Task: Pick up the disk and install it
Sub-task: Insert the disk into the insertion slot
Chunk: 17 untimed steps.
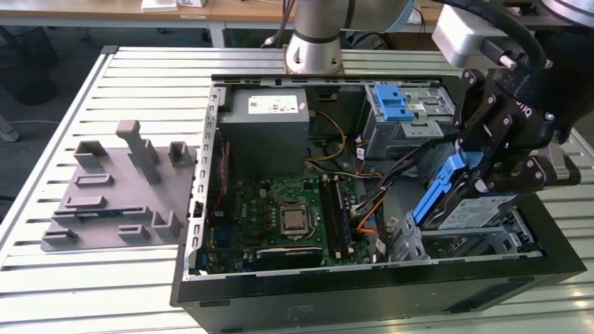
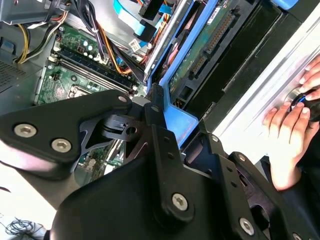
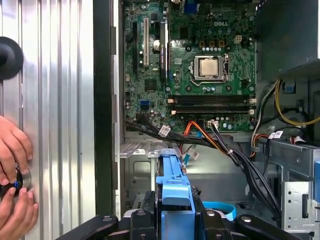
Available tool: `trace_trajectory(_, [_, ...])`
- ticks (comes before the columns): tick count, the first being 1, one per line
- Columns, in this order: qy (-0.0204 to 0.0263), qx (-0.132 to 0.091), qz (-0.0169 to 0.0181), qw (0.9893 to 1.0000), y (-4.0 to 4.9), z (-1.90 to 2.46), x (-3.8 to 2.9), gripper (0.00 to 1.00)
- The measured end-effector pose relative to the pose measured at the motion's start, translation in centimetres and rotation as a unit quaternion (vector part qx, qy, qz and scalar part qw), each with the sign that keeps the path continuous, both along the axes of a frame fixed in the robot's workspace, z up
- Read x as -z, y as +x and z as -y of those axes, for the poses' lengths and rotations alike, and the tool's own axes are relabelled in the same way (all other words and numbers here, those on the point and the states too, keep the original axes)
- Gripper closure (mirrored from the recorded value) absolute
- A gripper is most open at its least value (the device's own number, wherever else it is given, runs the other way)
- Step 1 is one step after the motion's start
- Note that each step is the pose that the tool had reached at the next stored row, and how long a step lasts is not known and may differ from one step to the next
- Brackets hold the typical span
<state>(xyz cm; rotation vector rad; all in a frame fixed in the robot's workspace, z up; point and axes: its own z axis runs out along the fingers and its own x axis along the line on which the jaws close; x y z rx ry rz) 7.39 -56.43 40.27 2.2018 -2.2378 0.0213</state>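
End effector (image 1: 483, 182) clamped on disk (image 1: 467, 209); disk tilted, over drive cage (image 1: 464, 243) in PC case (image 1: 371, 296). Hand (image 3: 14, 147) on bench (image 1: 139, 76).

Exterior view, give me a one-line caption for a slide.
The gripper holds the disk tilted above the drive cage of the open computer case.

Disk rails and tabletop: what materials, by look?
Disk rails: probably moulded plastic, going by the uniform blue colour and soft matte sheen. Table: looks like extruded aluminium, with silvery brushed slats and straight grooves between them.
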Motion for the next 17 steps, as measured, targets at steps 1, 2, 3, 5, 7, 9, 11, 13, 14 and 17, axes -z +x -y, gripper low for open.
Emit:
trace_trajectory(1, [0.0, 0.0, 0.0, 1.0, 0.0, 0.0, 0.1, 0.64])
trace_trajectory(2, [0.0001, 0.0, 0.0, 1.0, 0.0, 0.0, 0.21, 0.64])
trace_trajectory(3, [0.0001, 0.0, 0.0, 1.0, 0.0, 0.01, 0.32, 0.64])
trace_trajectory(5, [0.0, 0.0, 0.0, 1.0, 0.0, 0.01, 0.53, 0.64])
trace_trajectory(7, [0.0, 0.0, 0.0, 1.0, 0.0, 0.01, 0.78, 0.64])
trace_trajectory(9, [0.0, 0.0, 0.0, 1.0, 0.0, 0.02, 1.01, 0.64])
trace_trajectory(11, [0.0, 0.0, 0.0, 1.0, 0.0, 0.02, 1.23, 0.64])
trace_trajectory(13, [0.0, 0.0, 0.0, 1.0, 0.0, 0.02, 1.45, 0.64])
trace_trajectory(14, [0.0, 0.0, 0.0, 1.0, 0.0, 0.02, 1.56, 0.64])
trace_trajectory(17, [0.0, 0.0, 0.0, 1.0, 0.0, 0.03, 1.88, 0.64])
